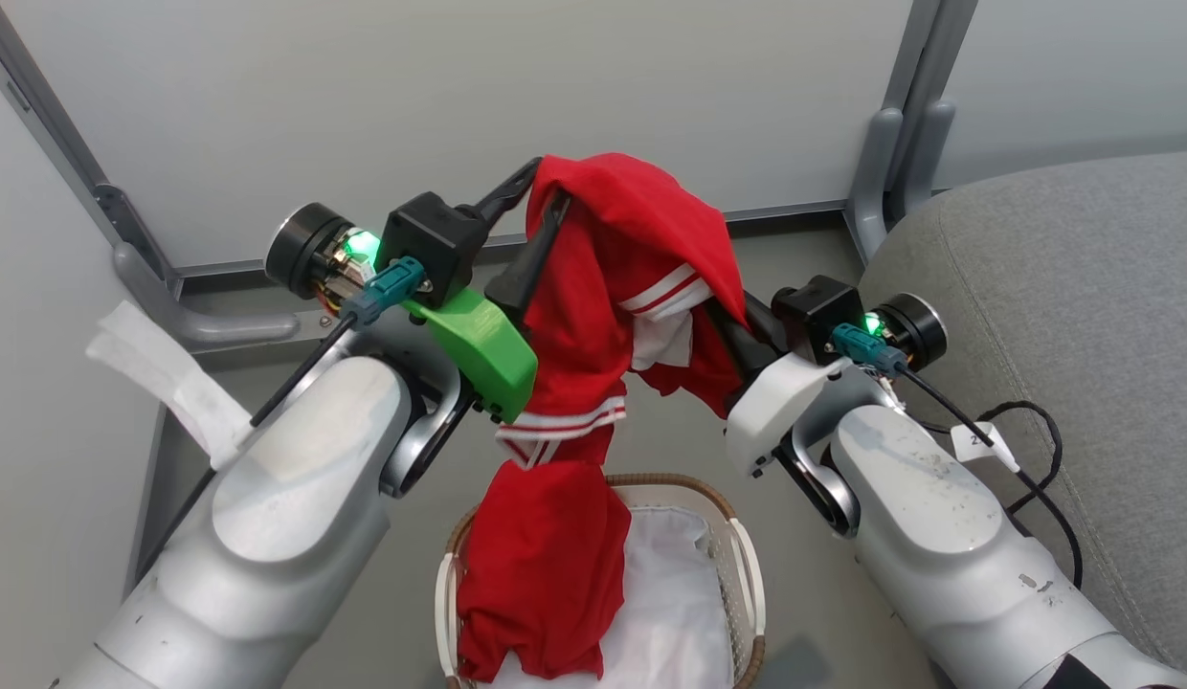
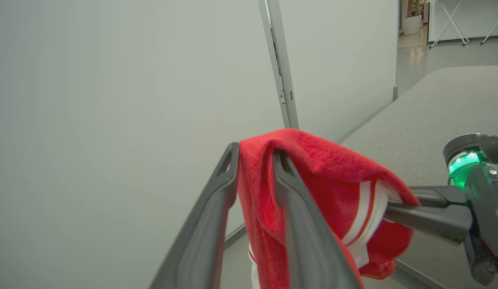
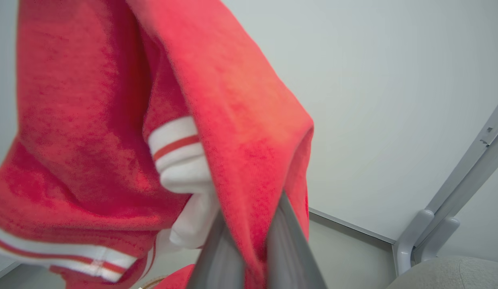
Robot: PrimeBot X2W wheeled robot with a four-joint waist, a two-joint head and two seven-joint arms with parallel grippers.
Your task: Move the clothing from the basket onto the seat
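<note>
Right now my left gripper [image 1: 546, 188] is opening on the clothing [image 1: 593, 306] at its highest fold. The red cloth hangs loosely between my two fingers and spills over one of them. My right gripper [image 3: 253, 224] is closed on another fold lower down and to the right, with its fingers close together and red fabric caught between them. In the head view most of those fingers are hidden under the cloth.

The clothing hangs between my two arms as a bundle of red, with white panels and red-and-white striped trim showing in the middle. A separate plain red piece is down in the basket [image 1: 747, 565], lying on the left side of the white liner [image 1: 680, 603] and over the far rim. The basket sits on the floor [image 1: 823, 450] between my forearms. The seat [image 1: 1063, 287] is just to my right, grey and well above the basket, and none of the clothing touches it.
</note>
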